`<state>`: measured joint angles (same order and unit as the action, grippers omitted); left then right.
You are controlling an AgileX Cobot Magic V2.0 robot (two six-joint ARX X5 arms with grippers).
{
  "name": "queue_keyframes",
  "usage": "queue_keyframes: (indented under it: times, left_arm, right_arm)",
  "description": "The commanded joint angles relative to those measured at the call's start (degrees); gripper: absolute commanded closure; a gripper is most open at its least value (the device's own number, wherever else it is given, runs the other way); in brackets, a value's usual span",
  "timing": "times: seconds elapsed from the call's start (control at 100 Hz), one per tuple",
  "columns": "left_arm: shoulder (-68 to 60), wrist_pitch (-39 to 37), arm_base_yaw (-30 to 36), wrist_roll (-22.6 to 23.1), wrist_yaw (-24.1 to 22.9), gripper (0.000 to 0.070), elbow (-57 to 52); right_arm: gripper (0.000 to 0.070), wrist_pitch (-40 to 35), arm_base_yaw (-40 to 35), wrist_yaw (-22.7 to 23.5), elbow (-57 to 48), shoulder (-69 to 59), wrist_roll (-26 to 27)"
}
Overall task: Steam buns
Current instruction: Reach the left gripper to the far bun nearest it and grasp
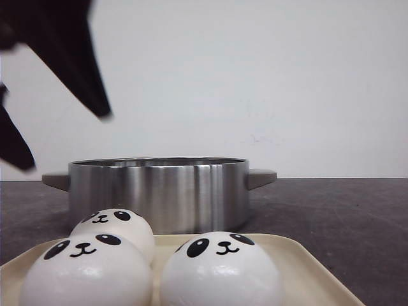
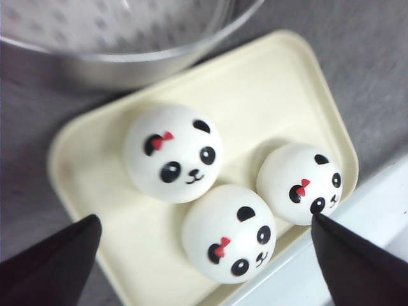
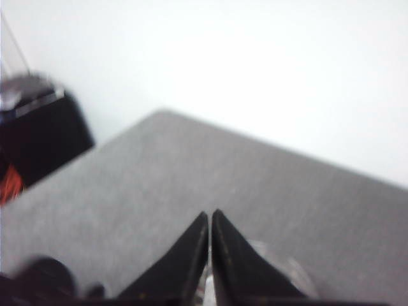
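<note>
Three white panda-faced buns sit on a cream tray (image 1: pixel 306 258) in front of me: one front left (image 1: pixel 86 271), one front right (image 1: pixel 220 271), one behind (image 1: pixel 115 224). The left wrist view shows them from above (image 2: pixel 173 153) (image 2: pixel 229 233) (image 2: pixel 299 182) on the tray (image 2: pixel 268 83). A fourth bun is not in view. My left gripper (image 1: pixel 65 141) is open and empty, high at the left above the tray; in its wrist view (image 2: pixel 204 220) the jaws stand wide apart above the nearest bun. My right gripper (image 3: pixel 210 213) is shut at a clear, shiny object on the grey table.
A steel pot (image 1: pixel 159 191) with side handles stands just behind the tray; its perforated inner floor shows in the left wrist view (image 2: pixel 115 38). A white strip (image 2: pixel 382 210) runs along the tray's near edge. A black object (image 3: pixel 38 134) stands beside the table.
</note>
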<state>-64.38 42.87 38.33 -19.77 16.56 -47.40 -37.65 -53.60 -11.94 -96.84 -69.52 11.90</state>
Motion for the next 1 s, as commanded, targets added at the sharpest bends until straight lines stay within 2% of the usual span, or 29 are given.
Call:
queue_keyframes:
  times: [0.0, 0.12, 0.24, 0.34, 0.44, 0.59, 0.64, 0.69, 0.73, 0.79, 0.8, 0.99]
  left_arm:
    - [-3.48, -1.73, 1.64, -3.82, -0.33, 0.0055, -0.98]
    - [-9.11, -4.55, 3.08, -6.08, -1.42, 0.0057, -0.98]
    - [-14.19, -7.04, 3.32, -6.51, -1.81, 0.0064, -0.98]
    - [-17.70, -8.76, 3.32, -6.88, -4.09, 0.0064, -0.98]
    - [-20.33, -9.92, 3.32, -6.88, -6.62, 0.0064, -0.98]
    - [-22.97, -10.73, 3.32, -6.88, -6.75, 0.0088, -0.98]
    - [-23.39, -10.75, 3.32, -6.88, -6.75, 0.0159, -0.98]
    - [-23.65, -10.71, 3.32, -6.88, -6.71, 0.0279, -0.98]
    - [-23.69, -10.67, 3.32, -6.88, -6.64, 0.0424, -0.98]
    - [-23.65, -10.75, 3.32, -6.84, -6.43, 0.0683, -0.98]
    - [-23.63, -10.75, 3.32, -6.82, -6.34, 0.0700, -0.98]
    - [-22.12, -8.74, 3.45, -6.32, -3.91, 0.0690, -3.23]
  right_arm:
    - [0.0700, -0.57, -1.99, -2.10, -0.83, 1.88, -0.66]
    - [0.0700, -2.47, -3.39, -5.25, -0.83, 5.97, -0.63]
    - [0.0700, -5.25, -3.54, -8.39, -0.83, 8.48, -0.52]
    - [0.0700, -7.69, -3.56, -10.67, -0.83, 9.64, -0.11]
    - [0.0700, -9.60, -3.61, -10.86, -0.83, 10.21, 0.22]
    - [0.0700, -12.09, -3.65, -10.88, -0.83, 10.54, 1.20]
    - [0.0700, -12.70, -3.65, -10.88, -0.83, 10.54, 1.20]
    - [0.0700, -13.22, -3.65, -10.88, -0.83, 10.54, 1.20]
    - [0.0700, -13.53, -3.65, -10.88, -0.83, 10.51, 1.20]
    - [0.0700, -13.75, -3.65, -10.88, -0.83, 10.49, 1.20]
    - [0.0700, -13.77, -3.65, -10.88, -0.83, 10.47, 1.20]
    - [0.0700, -13.81, -3.65, -11.04, -0.81, 10.40, 1.18]
